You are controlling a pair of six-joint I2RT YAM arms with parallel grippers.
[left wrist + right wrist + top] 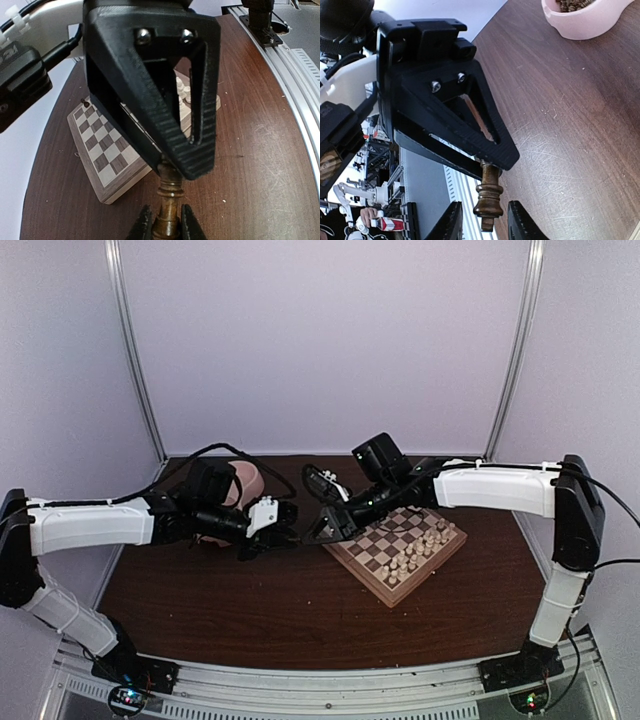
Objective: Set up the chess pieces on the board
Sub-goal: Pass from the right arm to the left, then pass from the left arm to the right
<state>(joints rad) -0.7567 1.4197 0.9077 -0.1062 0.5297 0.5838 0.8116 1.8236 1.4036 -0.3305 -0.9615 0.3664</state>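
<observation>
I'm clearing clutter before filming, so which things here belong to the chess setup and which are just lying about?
Job in hand:
dark chess piece, gripped by the left claw
right claw, open around it
board
pale chessmen on the board

Lying about:
pink bowl

Overhead; wrist close-ups sharing chess piece (169, 192)

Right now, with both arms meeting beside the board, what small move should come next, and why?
Probably draw back the right gripper. Its jaws stand open on either side of the dark chess piece, with gaps showing, while the left gripper is shut on the piece's other end, so this looks like a handover just made, with the right gripper letting go.
</observation>
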